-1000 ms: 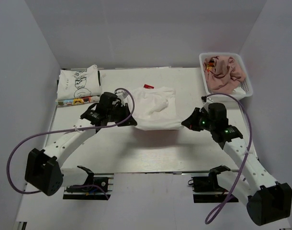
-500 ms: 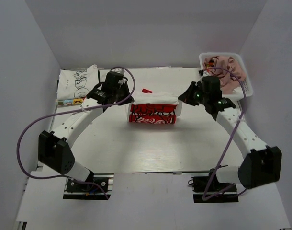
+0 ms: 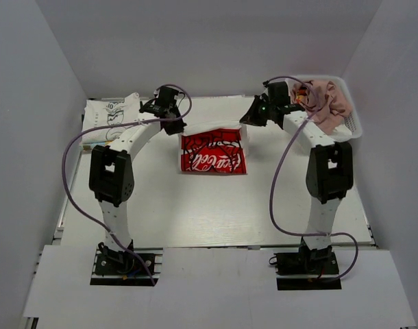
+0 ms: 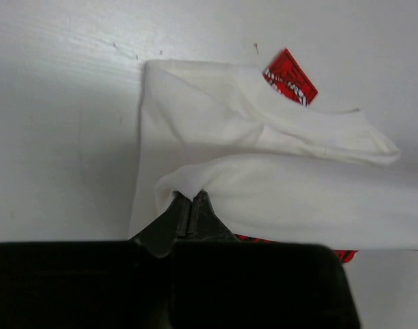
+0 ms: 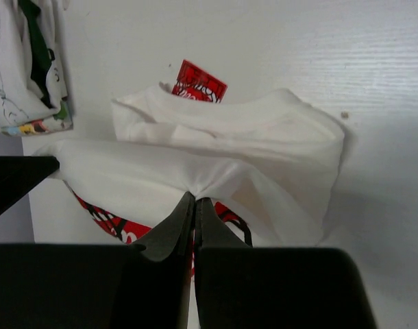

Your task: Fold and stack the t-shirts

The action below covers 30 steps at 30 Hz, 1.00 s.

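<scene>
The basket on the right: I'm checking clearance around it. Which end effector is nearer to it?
Right. The right end effector pinches the printed shirt's far edge just left of the basket; the left end effector pinches that edge's other corner, farther left.

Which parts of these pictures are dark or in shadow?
Top external view: even light, sharp. Left wrist view: the black left gripper is a dark mass without detail. Right wrist view: the black right gripper likewise; the white cotton t-shirt with red print casts a soft shadow rightward.

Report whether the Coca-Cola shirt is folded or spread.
Partly folded: the Coca-Cola shirt lies layered, left gripper and right gripper each pinching a raised edge.
</scene>
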{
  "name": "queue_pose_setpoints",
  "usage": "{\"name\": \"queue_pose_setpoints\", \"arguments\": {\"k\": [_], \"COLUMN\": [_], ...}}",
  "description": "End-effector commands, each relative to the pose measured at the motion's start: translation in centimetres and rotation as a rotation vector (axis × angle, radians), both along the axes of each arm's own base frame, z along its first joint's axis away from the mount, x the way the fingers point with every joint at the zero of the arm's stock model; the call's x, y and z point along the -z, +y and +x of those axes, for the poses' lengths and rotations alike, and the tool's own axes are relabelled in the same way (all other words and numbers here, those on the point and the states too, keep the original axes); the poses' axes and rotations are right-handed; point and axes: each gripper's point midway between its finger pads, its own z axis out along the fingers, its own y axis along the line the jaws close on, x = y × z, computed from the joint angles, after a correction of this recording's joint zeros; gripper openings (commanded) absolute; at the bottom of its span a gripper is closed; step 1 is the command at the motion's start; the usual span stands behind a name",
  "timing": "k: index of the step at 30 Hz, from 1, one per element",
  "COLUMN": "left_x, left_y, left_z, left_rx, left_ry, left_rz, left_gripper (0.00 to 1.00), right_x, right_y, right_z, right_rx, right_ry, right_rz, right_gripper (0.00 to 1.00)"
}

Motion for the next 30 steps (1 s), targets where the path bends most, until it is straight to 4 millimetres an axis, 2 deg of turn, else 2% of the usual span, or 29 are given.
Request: {"name": "queue_pose_setpoints", "arguments": {"k": [1, 2, 3, 4, 5, 6, 7, 8, 9, 10, 11, 12, 13, 14, 15, 16, 17, 18, 20, 22, 23, 24, 26, 27, 29, 30], "left_x": [-0.4, -1.0, 0.9, 1.4, 1.3, 0.6, 1.1, 0.5, 0.1, -0.2, -1.0, -1.9, -1.5, -1.5, -1.4, -0.8, -0.1, 0.6, 2.3, 4.0, 4.5, 4.9, 5.2, 6.6, 7.4, 7.7], "left_y": [1.6, 1.2, 1.6, 1.9, 1.4, 1.6, 1.8, 1.6, 1.2, 1.7, 1.8, 1.8, 1.8, 1.7, 1.6, 1.5, 0.9, 0.6, 0.1, 0.1, 0.2, 0.3, 0.4, 0.4, 0.0, 0.0], "left_z": [3.3, 4.2, 5.0, 5.3, 6.0, 6.6, 7.0, 7.5, 7.8, 8.1, 8.3, 8.2, 7.9, 7.7, 7.4, 6.7, 6.1, 5.5, 3.8, 2.6, 2.3, 2.0, 2.1, 2.1, 2.0, 2.2], "left_rx": [-0.038, -0.032, -0.032, -0.035, -0.014, -0.015, 0.002, 0.015, 0.033, 0.035, 0.048, 0.056, 0.071, 0.089, 0.107, 0.13, 0.148, 0.194, 0.241, 0.255, 0.255, 0.255, 0.249, 0.249, 0.275, 0.282], "left_ry": [-0.031, -0.041, -0.01, 0.003, -0.015, -0.038, -0.04, -0.066, -0.087, -0.098, -0.123, -0.141, -0.136, -0.143, -0.142, -0.131, -0.112, -0.098, -0.053, -0.007, 0.007, 0.019, 0.012, 0.041, 0.061, 0.062], "left_rz": [0.002, -0.009, 0.0, -0.006, -0.02, -0.037, -0.033, -0.041, -0.052, -0.045, -0.038, -0.034, -0.033, -0.031, -0.03, -0.029, -0.035, -0.029, 0.001, -0.008, -0.006, -0.004, 0.002, 0.007, -0.004, 0.002], "left_gripper": [0.01, 0.08, 0.32, 0.38, 0.46, 0.79, 0.99, 1.0, 1.0, 1.0, 1.0, 1.0, 1.0, 1.0, 1.0, 1.0, 1.0, 1.0, 1.0, 1.0, 1.0, 1.0, 1.0, 1.0, 1.0, 1.0], "right_x": [-0.6, 1.1, -0.7, 2.3, 2.6, 0.7, 2.6, 2.7, 1.7, 0.9, 1.2, -0.1, 0.9, 1.0, -0.9, -0.7, 0.2, 0.9, 3.0, 3.9, 5.4, 5.5, 7.5, 8.8, 9.6, 10.9], "right_y": [-0.5, -0.8, -0.8, -1.4, -1.3, -1.3, -1.5, -1.3, -1.6, -1.5, -1.4, -1.3, -1.2, -0.7, -0.5, -0.5, -1.0, -0.5, -1.3, -0.6, -0.9, -0.6, -0.6, -1.3, -1.4, -1.9], "right_z": [2.9, 3.6, 4.9, 5.6, 6.1, 7.6, 8.3, 8.6, 9.7, 10.3, 9.7, 9.6, 8.9, 7.8, 7.6, 7.0, 5.8, 5.0, 3.8, 3.0, 2.9, 2.8, 2.1, 1.8, 1.3, 0.1], "right_rx": [0.023, 0.039, 0.051, 0.071, 0.073, 0.075, 0.069, 0.047, 0.051, 0.039, 0.027, 0.001, -0.017, -0.034, -0.062, -0.077, -0.08, -0.111, -0.095, -0.106, -0.096, -0.09, -0.09, -0.076, -0.053, -0.053], "right_ry": [-0.001, 0.038, -0.002, 0.06, 0.057, 0.004, 0.02, -0.003, -0.054, -0.089, -0.074, -0.127, -0.12, -0.136, -0.217, -0.229, -0.217, -0.213, -0.16, -0.141, -0.108, -0.1, -0.033, 0.017, 0.056, 0.097], "right_rz": [0.027, 0.019, 0.027, 0.007, 0.005, 0.017, -0.001, -0.023, -0.062, -0.076, -0.097, -0.116, -0.131, -0.146, -0.165, -0.181, -0.224, -0.249, -0.301, -0.325, -0.357, -0.382, -0.421, -0.461, -0.46, -0.461], "right_gripper": [0.0, 0.0, 0.0, 0.05, 0.24, 0.51, 0.9, 0.9, 0.9, 0.9, 0.9, 0.9, 0.9, 0.9, 0.9, 0.9, 0.9, 0.9, 0.9, 0.9, 0.9, 0.9, 0.9, 0.9, 0.9, 0.9]}}
